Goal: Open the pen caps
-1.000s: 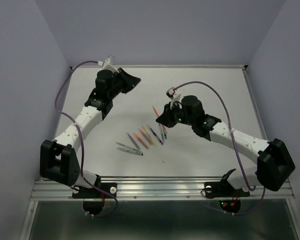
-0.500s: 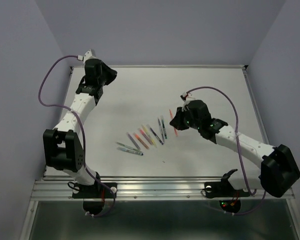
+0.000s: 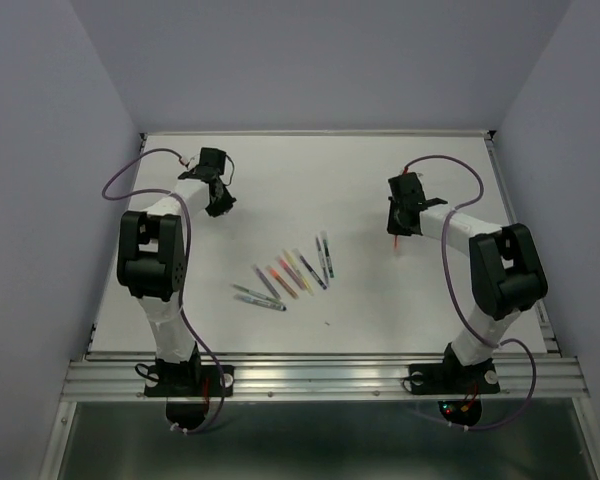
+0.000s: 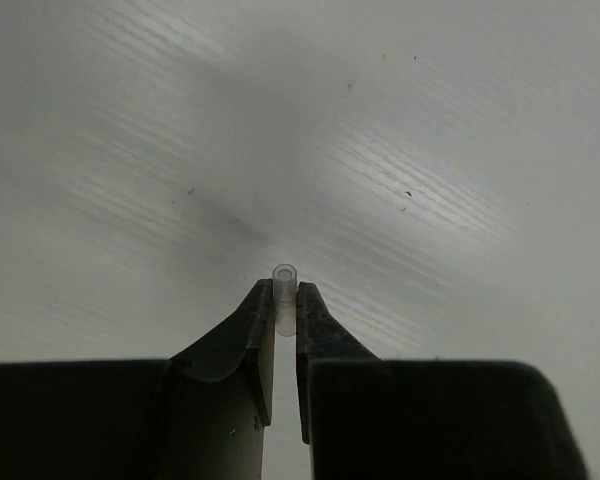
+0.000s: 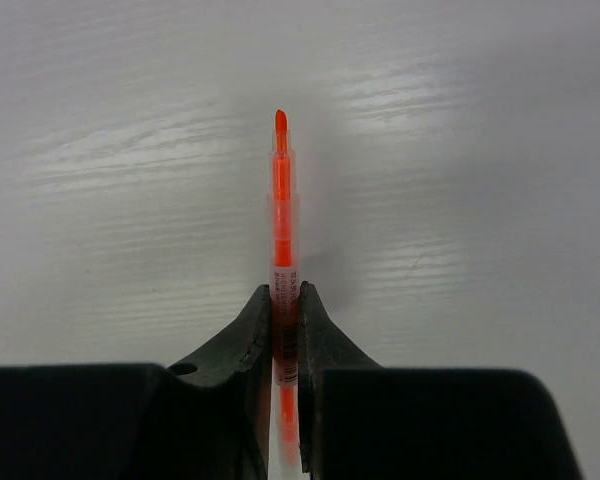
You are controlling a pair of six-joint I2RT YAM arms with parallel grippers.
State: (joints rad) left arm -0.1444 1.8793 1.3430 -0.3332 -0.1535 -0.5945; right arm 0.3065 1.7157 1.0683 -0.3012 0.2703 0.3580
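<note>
Obs: left gripper [image 4: 285, 298] is clenched on a small clear cap [image 4: 284, 282], pinched at the very fingertips with its open end showing over the table [image 4: 460, 150]; whether it touches the surface cannot be told. The right gripper [image 5: 284, 305] is clenched on the orange pen [image 5: 281, 200], gripped around the barrel, with the bare nib pointing away from the wrist. In the top view the two grippers are well apart, one at the far left and one at the far right, so cap and pen are fully separated. The remaining pens [image 3: 290, 272] lie in a loose fanned row at table centre, between the arms; their caps are too small to judge. Judgement: this pen is uncapped, and the step in hand is parting with the two pieces. The next move calls for releasing both beside the row, then gripping another pen by barrel and cap and pulling along its axis.
</note>
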